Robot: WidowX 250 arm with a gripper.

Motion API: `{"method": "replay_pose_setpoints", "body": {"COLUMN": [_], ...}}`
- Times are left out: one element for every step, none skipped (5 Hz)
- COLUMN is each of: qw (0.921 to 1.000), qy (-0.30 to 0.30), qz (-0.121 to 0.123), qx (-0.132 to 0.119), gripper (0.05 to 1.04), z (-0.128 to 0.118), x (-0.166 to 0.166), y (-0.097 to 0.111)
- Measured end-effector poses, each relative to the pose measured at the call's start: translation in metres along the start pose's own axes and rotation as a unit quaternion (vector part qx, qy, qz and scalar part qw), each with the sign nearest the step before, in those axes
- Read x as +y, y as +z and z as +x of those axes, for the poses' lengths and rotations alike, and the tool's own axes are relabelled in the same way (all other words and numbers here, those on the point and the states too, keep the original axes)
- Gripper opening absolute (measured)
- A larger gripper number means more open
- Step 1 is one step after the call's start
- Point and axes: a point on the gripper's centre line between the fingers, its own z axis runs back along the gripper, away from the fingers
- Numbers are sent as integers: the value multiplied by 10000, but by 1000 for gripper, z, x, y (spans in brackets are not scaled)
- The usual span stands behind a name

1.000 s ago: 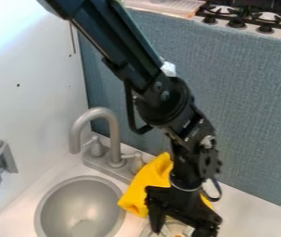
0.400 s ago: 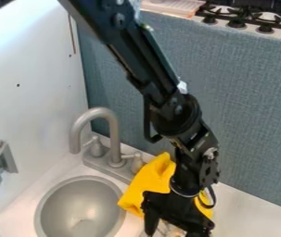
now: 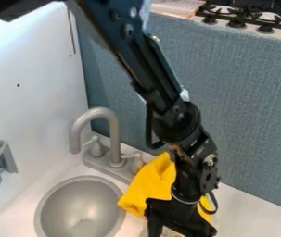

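On the white desk (image 3: 251,214) there is a round grey sink (image 3: 68,200). The yellow cloth (image 3: 150,186) lies crumpled just beside the sink, near the grey curved faucet (image 3: 113,134), and partly behind the black claw (image 3: 178,221). The claw is at the lower edge; I cannot tell how far it is open, or if it holds something.
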Motion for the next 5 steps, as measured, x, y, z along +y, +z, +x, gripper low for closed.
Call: {"method": "replay_pose_setpoints", "body": {"qw": [10000, 9999, 9997, 9995, 9989], "qy": [-11, 34, 119, 229, 260], "qz": [19, 45, -157, -195, -366], "qx": [59, 114, 130, 97, -100], "gripper": [1001, 1001, 960, 740, 640], "z": [2, 6, 9, 7, -2], "x": [-1, -3, -1, 2, 4], "y": [-8, -14, -22, -24, -6]}}
